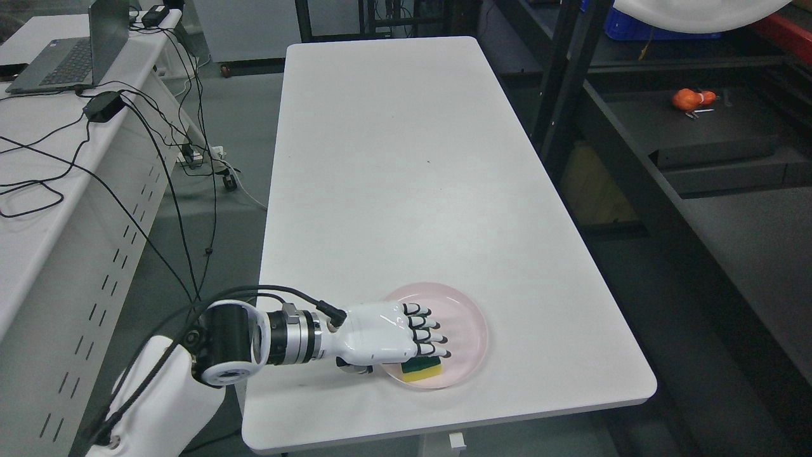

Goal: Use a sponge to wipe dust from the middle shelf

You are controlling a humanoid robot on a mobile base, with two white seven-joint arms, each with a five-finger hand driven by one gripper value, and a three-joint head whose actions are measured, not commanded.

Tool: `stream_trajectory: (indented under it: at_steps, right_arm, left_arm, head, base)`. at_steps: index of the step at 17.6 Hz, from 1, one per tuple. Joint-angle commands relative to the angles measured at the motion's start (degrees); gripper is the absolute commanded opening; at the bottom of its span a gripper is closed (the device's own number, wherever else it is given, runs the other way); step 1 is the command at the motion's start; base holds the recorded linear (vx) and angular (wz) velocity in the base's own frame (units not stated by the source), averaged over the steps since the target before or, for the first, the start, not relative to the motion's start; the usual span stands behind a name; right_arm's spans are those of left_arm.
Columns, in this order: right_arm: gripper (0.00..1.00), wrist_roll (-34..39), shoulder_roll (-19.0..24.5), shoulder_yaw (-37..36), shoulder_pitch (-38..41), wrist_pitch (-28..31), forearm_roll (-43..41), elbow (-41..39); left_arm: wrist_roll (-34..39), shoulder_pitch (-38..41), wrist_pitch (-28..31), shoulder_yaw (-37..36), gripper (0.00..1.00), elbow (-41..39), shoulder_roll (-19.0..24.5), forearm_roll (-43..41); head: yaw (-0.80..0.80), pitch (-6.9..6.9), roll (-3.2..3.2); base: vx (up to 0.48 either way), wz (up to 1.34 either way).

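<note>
A yellow and green sponge (pixel 424 370) lies in a pink plate (pixel 468 320) near the front edge of the white table (pixel 406 158). My left hand (pixel 419 336) reaches in from the lower left and hovers over the plate, palm down, fingers bent downward just above the sponge's far edge. I cannot tell whether the fingers touch the sponge. The black shelf rack (pixel 698 165) stands to the right of the table. The right hand is not in view.
An orange object (pixel 693 98) lies on a dark shelf at the upper right. A second white desk (pixel 38 190) on the left carries a laptop (pixel 66 54) and several black cables. A black rack post (pixel 561 82) stands by the table's right edge.
</note>
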Motion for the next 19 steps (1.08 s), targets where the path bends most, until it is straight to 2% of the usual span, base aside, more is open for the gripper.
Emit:
stream_trajectory:
  at_steps: [1,6,8,19]
  right_arm:
    - [1.0,0.03,-1.0,0.0,-0.05,4.12,0.0,-1.0]
    - [1.0,0.03,-1.0,0.0,0.04,4.12,0.0,-1.0]
    - [1.0,0.03,-1.0,0.0,0.04,4.12,0.0,-1.0]
    - [1.0,0.03,-1.0,0.0,-0.05,4.12,0.0,-1.0]
  left_arm:
    - [0.03,-3.54,-0.04,3.18,0.98,0.25,3.6,0.18]
    - [0.55,-3.99,-0.04,2.93,0.97,5.07,3.44,-0.34]
    - [0.82,-5.21,-0.04,2.93,0.96,7.89,2.03,-1.74]
    - [1.26,-5.92,-0.04,2.84,0.93,10.44,-6.14,-4.47]
  head:
    - [0.0,0.0,0.0]
    - [0.0,0.0,0.0]
    - [0.0,0.0,0.0]
    - [0.0,0.0,0.0]
  base:
    - [0.0,0.0]
    - [0.0,0.0]
    - [0.0,0.0]
    - [0.0,0.0]
